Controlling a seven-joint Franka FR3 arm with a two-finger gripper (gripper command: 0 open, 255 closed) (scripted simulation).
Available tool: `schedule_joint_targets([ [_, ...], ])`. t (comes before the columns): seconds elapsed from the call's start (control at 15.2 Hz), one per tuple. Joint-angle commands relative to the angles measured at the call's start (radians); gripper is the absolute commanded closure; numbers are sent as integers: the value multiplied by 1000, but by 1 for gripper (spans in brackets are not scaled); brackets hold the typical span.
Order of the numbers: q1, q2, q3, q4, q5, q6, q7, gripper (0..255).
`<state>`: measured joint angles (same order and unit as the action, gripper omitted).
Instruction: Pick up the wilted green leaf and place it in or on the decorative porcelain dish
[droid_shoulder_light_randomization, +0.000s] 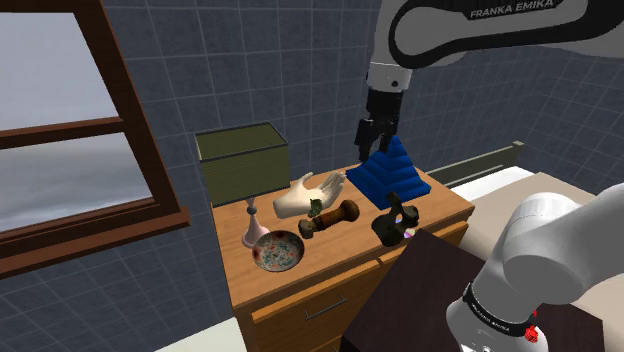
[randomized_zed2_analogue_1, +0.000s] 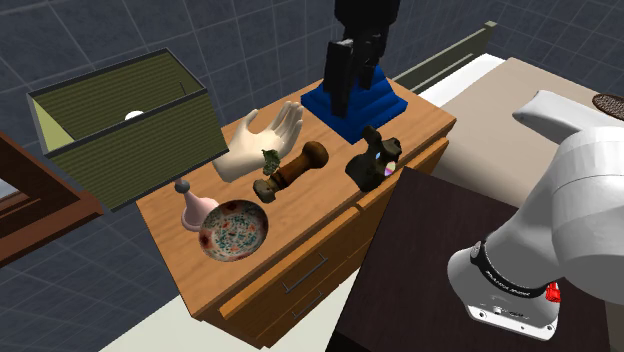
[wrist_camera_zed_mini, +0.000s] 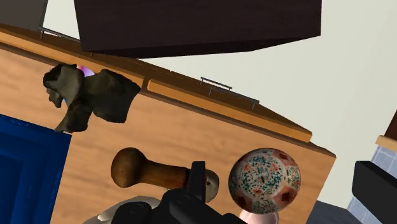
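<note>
The wilted green leaf (droid_shoulder_light_randomization: 316, 207) (randomized_zed2_analogue_1: 269, 158) is a small dark scrap on the wooden dresser, between a pale hand sculpture (droid_shoulder_light_randomization: 310, 193) and a brown wooden handle (droid_shoulder_light_randomization: 335, 216). The round dish (droid_shoulder_light_randomization: 279, 250) (randomized_zed2_analogue_1: 234, 230) (wrist_camera_zed_mini: 264, 180), with a red and green floral pattern, sits empty near the dresser's front corner, beside a pink lamp foot (randomized_zed2_analogue_1: 192, 208). My gripper (droid_shoulder_light_randomization: 378, 142) (randomized_zed2_analogue_1: 345, 100) (wrist_camera_zed_mini: 286, 181) hangs open and empty above the blue stepped pyramid (droid_shoulder_light_randomization: 391, 172), well above the leaf and off to its side.
A green lampshade (droid_shoulder_light_randomization: 243, 160) stands at the dresser's back. A dark lumpy figurine (droid_shoulder_light_randomization: 394, 222) (wrist_camera_zed_mini: 89, 95) sits near the front edge by my dark stand (randomized_zed2_analogue_1: 440, 260). A bed (randomized_zed2_analogue_1: 530, 95) lies beyond the dresser. A window (droid_shoulder_light_randomization: 70, 130) fills the shoulder view's left.
</note>
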<state>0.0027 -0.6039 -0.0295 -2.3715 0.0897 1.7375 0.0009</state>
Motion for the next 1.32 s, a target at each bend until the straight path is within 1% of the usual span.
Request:
schedule_joint_targets([
  [0.0,-6,58,-6,-9,-10,66,-11,0],
  [0.26,-16,182,-14,-8,-26,184,-23,0],
  [0.59,-28,352,-25,22,-43,319,-36,0],
  [0.92,-39,534,-38,86,-57,432,-45,0],
  [1.25,-51,721,-50,180,-67,520,-53,0],
])
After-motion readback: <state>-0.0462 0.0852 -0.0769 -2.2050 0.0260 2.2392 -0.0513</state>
